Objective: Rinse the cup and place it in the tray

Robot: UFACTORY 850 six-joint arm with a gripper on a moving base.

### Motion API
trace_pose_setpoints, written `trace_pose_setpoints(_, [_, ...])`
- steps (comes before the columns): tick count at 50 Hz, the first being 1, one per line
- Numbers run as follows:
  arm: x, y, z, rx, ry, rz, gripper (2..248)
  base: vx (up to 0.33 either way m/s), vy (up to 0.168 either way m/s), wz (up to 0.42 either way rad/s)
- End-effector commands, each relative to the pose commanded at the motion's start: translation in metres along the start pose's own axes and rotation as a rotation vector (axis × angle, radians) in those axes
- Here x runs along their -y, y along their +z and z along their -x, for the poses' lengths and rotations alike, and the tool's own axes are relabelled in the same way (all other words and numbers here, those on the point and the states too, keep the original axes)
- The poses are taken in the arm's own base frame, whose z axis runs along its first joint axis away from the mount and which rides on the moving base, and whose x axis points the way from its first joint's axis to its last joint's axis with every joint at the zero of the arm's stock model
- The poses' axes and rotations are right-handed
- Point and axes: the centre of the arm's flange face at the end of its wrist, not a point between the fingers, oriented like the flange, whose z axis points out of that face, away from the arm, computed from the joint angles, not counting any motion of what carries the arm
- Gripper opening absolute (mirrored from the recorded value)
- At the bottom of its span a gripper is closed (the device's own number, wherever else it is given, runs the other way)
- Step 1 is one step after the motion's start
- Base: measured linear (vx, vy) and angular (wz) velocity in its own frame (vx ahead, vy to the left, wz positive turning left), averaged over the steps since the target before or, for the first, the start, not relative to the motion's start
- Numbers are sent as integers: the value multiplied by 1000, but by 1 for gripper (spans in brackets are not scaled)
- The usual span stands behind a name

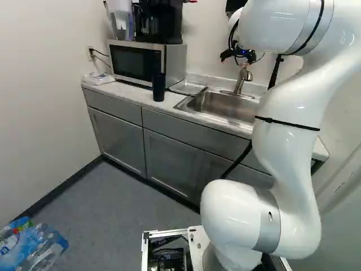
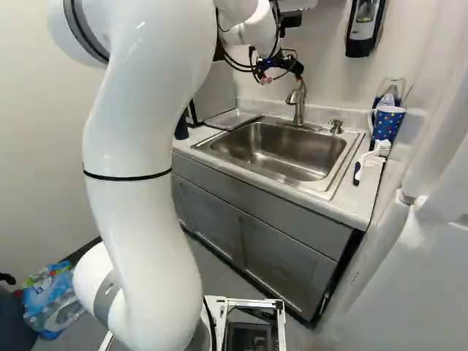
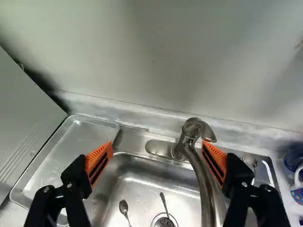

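Observation:
Above the sink's back edge hangs my gripper (image 1: pixel 240 55). In the wrist view the gripper (image 3: pixel 157 149) is open, nothing between its pads; the faucet (image 3: pixel 204 182) shows close by one finger. A metal tray (image 3: pixel 71 146) lies beside the sink (image 2: pixel 296 152), next to the microwave. On the counter's other side stands a blue dotted cup (image 2: pixel 387 123) with a handle, partly in view at the wrist view's edge. Near the tray a dark tumbler (image 1: pixel 158 87) stands upright on the counter. Which cup is meant, I cannot tell.
A spoon (image 3: pixel 124 207) and another utensil (image 3: pixel 164 203) lie in the basin. By the dotted cup are a brush (image 2: pixel 374 157) and a clear container (image 2: pixel 391 89). A microwave (image 1: pixel 135 62) carries a coffee maker. Wrapped bottles (image 1: pixel 34 248) sit on the floor.

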Motion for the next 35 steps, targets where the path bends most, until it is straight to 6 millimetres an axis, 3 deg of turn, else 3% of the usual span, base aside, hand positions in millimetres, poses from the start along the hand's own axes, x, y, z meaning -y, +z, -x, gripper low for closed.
trace_pose_setpoints(35, [-9, 10, -6, -15, 7, 12, 247, 0, 0, 0])
